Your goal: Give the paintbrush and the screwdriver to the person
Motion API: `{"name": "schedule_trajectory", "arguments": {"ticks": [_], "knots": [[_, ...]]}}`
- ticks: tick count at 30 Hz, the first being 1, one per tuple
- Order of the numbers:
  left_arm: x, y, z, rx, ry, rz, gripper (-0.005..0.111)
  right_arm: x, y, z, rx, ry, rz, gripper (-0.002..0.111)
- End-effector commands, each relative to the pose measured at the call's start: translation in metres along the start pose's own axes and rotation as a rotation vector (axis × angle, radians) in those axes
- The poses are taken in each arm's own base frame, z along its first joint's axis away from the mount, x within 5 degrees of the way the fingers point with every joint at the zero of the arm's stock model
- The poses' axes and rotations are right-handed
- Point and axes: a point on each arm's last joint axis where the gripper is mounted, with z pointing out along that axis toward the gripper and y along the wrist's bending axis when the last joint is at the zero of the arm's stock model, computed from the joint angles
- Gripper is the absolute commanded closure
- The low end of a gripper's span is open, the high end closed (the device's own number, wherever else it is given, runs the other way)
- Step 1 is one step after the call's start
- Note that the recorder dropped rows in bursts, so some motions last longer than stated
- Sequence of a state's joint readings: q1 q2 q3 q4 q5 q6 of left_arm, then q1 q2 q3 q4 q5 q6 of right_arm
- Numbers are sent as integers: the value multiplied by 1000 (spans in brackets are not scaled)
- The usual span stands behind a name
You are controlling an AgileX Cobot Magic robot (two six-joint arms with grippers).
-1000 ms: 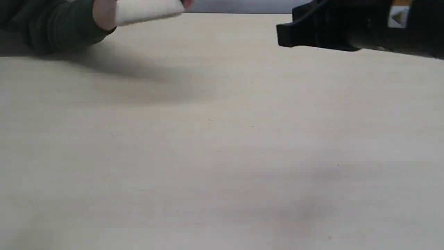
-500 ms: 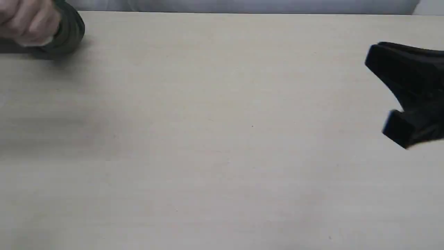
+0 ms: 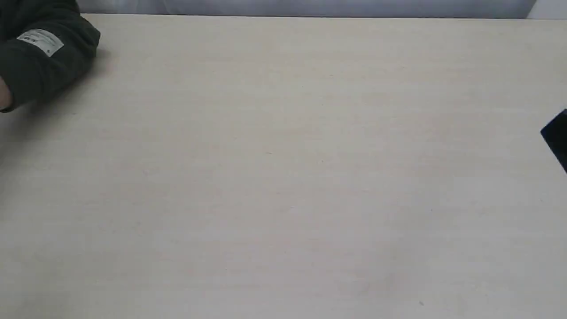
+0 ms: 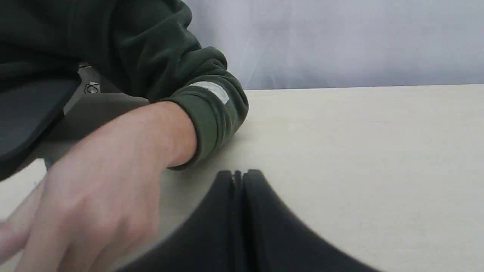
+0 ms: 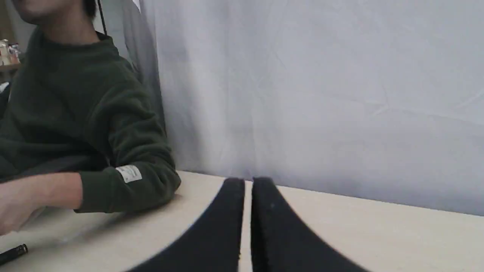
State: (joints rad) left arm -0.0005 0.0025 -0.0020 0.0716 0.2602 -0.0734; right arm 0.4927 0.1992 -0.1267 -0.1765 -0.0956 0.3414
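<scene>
change: right gripper (image 5: 247, 184), half a second ago spread wide at the right of the exterior view, now shows there only as a black corner at the right edge. the person (image 3: 42, 66) at upper left showed a closed fist then; now the dark green sleeve with its white label (image 3: 40, 42) fills that corner.
count: one person, one bare hand (image 4: 94, 196), two grippers, one table (image 3: 283, 177), one screwdriver (image 5: 14, 253).
left gripper (image 4: 237, 175): fingers pressed together, nothing between, just beside the person's wrist.
right gripper: fingers nearly together, a thin slit between, holding nothing.
screwdriver: only a slim black handle end is seen, lying on the table at the lower left corner of the right wrist view, near the person's hand.
</scene>
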Motion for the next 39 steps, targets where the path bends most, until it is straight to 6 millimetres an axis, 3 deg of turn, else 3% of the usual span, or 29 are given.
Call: {"name": "schedule_trajectory", "arguments": {"ticks": [1, 7, 15, 23, 29, 39], "knots": [[0, 0, 0, 8, -10, -3, 107, 9, 0, -6, -21, -61, -2, 104], [0, -1, 0, 8, -10, -5, 107, 24, -2, -13, -28, -89, -47, 104], [0, -1, 0, 8, -10, -5, 107, 20, -1, -21, -41, -169, -108, 104], [0, -1, 0, 8, -10, -5, 107, 32, -6, -20, 6, -27, -66, 104], [0, -1, 0, 8, -10, -5, 107, 46, -10, -20, 51, 121, 58, 104], [0, 0, 0, 7, -11, -1, 107, 51, -10, -21, 61, 173, 130, 104]]}}
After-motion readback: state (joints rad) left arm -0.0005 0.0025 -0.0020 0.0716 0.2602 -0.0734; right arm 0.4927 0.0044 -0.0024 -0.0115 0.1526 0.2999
